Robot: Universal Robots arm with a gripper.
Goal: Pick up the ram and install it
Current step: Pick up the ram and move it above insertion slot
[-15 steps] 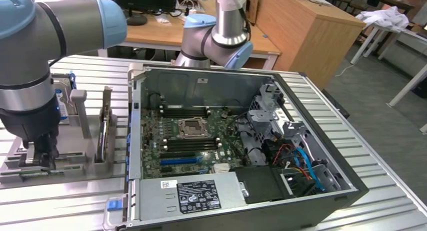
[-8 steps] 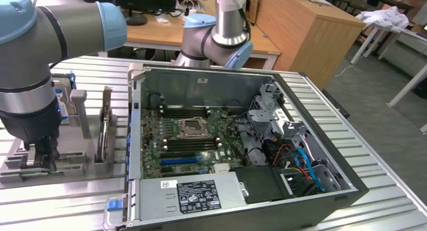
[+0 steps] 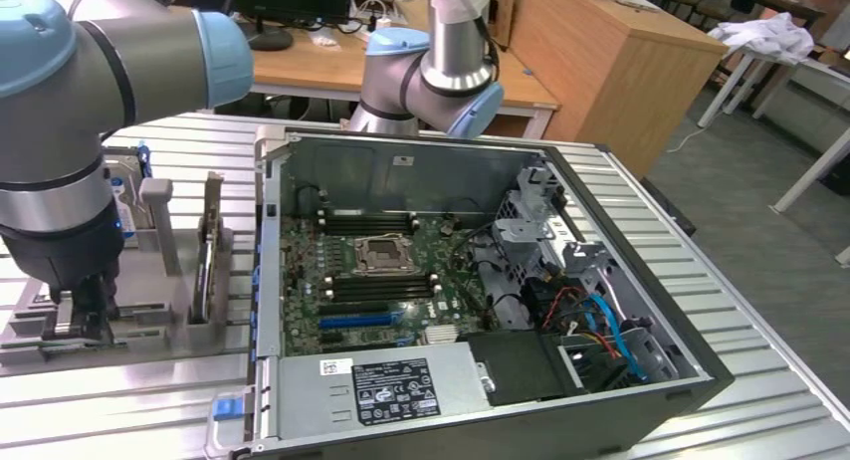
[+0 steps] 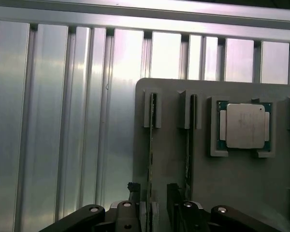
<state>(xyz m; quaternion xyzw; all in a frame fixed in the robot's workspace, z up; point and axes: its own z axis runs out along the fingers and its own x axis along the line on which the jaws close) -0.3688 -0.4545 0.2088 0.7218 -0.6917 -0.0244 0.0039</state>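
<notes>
Two ram sticks stand on edge in a grey holder [image 4: 169, 106]. In the wrist view I see them edge-on as thin lines: one ram [image 4: 151, 145] and a second ram [image 4: 187, 150] beside it. My gripper [image 4: 152, 189] is open, with one dark finger on each side of the first stick, and nothing is gripped. In the exterior view my gripper [image 3: 83, 316] hangs low over the holder [image 3: 159, 316] at the exterior view's left, beside a ram [image 3: 213, 246] standing on edge. The open computer case [image 3: 273, 281] shows the motherboard [image 3: 445, 253] with black memory slots [image 3: 378, 221].
A square silver processor chip [image 4: 241, 125] lies in a pocket of the holder beside the sticks. The ribbed metal table [image 4: 63, 121] surrounds the holder. The case holds a power supply [image 3: 385, 385], cables [image 3: 598, 321] and a drive cage [image 3: 538, 206]. Wooden desks [image 3: 598, 52] stand behind.
</notes>
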